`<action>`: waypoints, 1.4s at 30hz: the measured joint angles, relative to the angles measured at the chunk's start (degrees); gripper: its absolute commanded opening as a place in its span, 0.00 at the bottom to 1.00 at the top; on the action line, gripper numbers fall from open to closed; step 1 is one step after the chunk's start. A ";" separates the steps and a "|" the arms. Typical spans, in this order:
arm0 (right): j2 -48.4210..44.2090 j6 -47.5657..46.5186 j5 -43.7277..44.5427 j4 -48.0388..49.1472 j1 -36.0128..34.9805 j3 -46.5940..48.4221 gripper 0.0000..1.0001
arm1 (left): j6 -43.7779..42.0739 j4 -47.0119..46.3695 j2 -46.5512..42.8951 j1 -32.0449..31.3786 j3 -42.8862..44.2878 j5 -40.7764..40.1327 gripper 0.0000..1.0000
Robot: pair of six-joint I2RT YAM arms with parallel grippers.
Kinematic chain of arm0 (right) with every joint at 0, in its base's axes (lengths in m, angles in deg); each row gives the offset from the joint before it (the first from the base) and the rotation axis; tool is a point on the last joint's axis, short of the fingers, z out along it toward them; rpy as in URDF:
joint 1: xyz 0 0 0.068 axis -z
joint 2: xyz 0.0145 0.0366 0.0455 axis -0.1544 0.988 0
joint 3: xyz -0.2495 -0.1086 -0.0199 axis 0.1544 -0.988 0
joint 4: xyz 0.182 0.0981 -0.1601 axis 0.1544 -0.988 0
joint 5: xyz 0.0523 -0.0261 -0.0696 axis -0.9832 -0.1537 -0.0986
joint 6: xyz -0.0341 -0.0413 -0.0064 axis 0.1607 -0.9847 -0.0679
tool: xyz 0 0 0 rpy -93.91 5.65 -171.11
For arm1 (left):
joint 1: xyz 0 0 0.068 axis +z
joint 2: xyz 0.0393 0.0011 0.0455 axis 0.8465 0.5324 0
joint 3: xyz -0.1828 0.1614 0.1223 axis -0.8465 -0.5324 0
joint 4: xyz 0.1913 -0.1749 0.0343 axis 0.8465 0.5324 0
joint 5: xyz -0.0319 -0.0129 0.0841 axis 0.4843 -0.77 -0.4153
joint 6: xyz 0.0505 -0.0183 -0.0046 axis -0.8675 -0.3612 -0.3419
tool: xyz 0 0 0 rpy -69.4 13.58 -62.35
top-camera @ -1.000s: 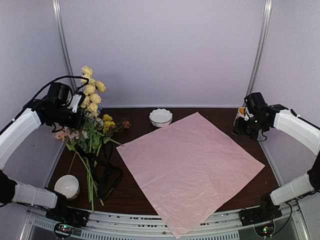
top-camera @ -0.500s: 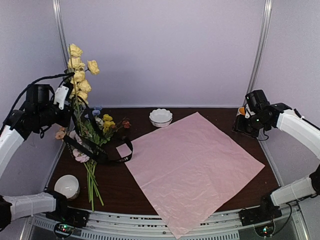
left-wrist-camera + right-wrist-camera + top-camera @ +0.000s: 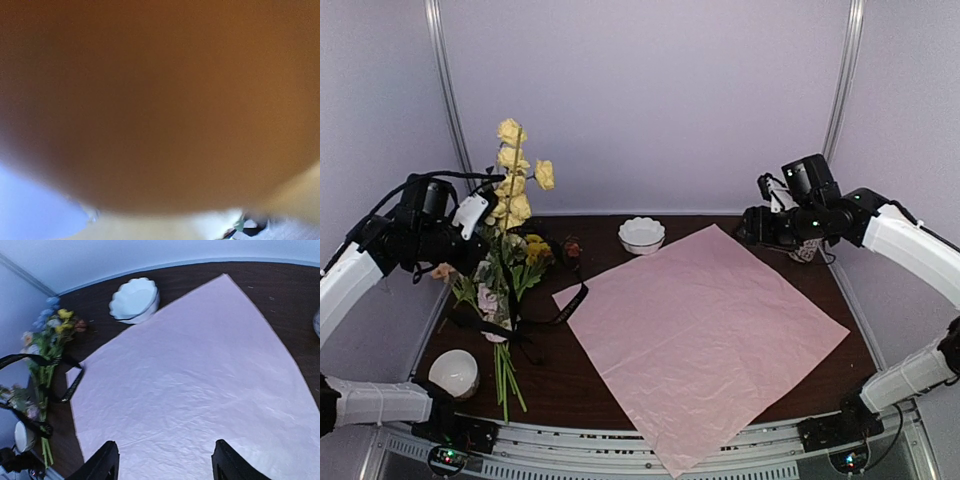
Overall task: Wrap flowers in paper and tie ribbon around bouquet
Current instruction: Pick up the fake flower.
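The pink paper [image 3: 705, 335] lies flat and spread in the middle of the table. At the left, the flowers [image 3: 510, 265] are partly lifted, and a stalk of yellow blooms [image 3: 515, 170] stands upright from my left gripper [image 3: 483, 222], which is shut on the stems. The black ribbon [image 3: 570, 305] is tangled round the stems and one loop hangs by the paper's left corner. Something very close blocks the left wrist view with a brown and yellow blur. My right gripper [image 3: 748, 225] hovers open over the paper's back right part, and the right wrist view shows only paper [image 3: 200, 385] between its fingers [image 3: 107, 462].
A white scalloped bowl [image 3: 642, 234] stands at the back to the left of the paper's far corner. A white cup [image 3: 454, 372] sits at the front left near the stem ends. A mug [image 3: 807, 250] stands at the back right behind my right arm.
My left gripper lifted the flowers, raising the ribbon off the table with them, then came lower and rightward. My right arm swung left from the mug to above the paper, its jaws widening slightly.
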 measured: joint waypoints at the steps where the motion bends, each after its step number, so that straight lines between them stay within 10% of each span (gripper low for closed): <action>1: 1.01 -0.22 -2.56 2.16 -1.49 1.01 0.69 | 0.02 0.59 1.49 -0.24 0.00 -0.24 0.00; 13: 24.55 0.24 -25.05 21.84 -17.00 27.23 0.85 | -0.33 -2.27 5.84 -6.71 -5.38 5.25 0.00; 33: 16.79 -9.14 -25.20 24.04 -24.72 18.64 0.89 | 0.28 -5.27 9.77 -7.61 -5.97 7.08 0.00; 38: 16.04 -10.34 -17.40 23.45 -25.88 18.95 0.80 | 0.33 -5.92 9.88 -7.91 -6.10 7.48 0.00; 42: 20.61 -10.86 -13.68 24.00 -25.73 24.68 0.50 | 0.48 -5.97 9.88 -8.02 -6.23 7.61 0.00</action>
